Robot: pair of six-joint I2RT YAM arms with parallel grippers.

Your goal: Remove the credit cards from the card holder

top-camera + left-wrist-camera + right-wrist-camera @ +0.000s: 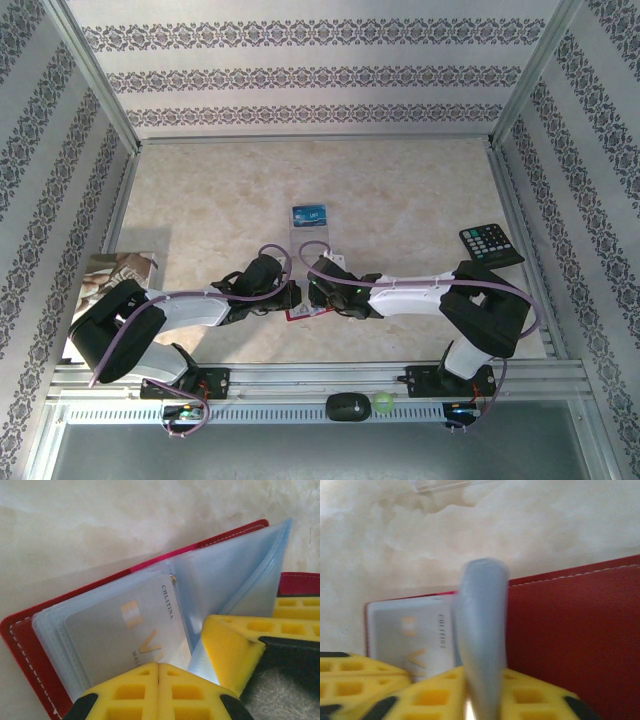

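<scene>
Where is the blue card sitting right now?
In the top view, the blue card lies in a clear plastic tray near the middle, just beyond the red card holder and well left of the black keypad remote.

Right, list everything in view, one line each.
card holder: one, red, open on table, near centre
silver card: one, silver-grey, in card holder's clear sleeve
blue card: one, blue, in a clear plastic tray, farther back
keypad remote: one, black, table's right edge
printed sheet: one, pale, table's left edge
mouse: one, black, near rail
ball: one, green, beside the mouse
left gripper: one, yellow fingers, shut at silver card's edge
right gripper: one, yellow fingers, astride a clear sleeve
</scene>
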